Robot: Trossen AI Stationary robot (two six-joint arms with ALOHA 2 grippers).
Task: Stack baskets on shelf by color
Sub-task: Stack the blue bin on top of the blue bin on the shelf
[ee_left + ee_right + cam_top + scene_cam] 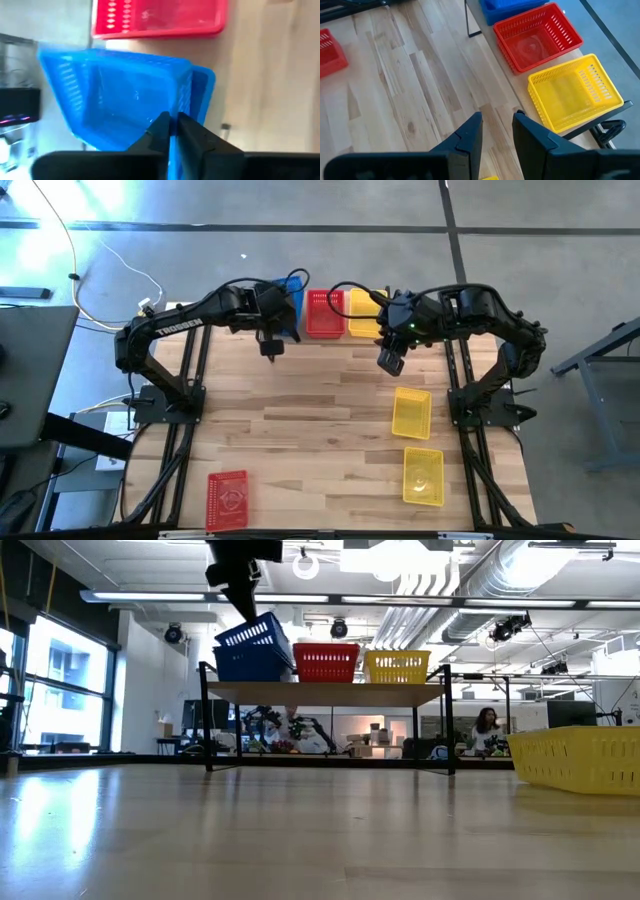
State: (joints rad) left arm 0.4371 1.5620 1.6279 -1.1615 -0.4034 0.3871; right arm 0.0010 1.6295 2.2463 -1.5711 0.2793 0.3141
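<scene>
While the left jaws pinch its rim, the upper blue basket (pixel 256 634) sits tilted; right jaws gape.

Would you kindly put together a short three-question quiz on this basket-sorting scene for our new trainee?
1. True or false: the left gripper is shut on the rim of the tilted blue basket.
2. How many yellow baskets lie on the table, off the shelf?
3. Which basket sits in the middle of the shelf? A) blue B) red C) yellow

Key: 1. True. 2. Two. 3. B, the red basket.
</scene>
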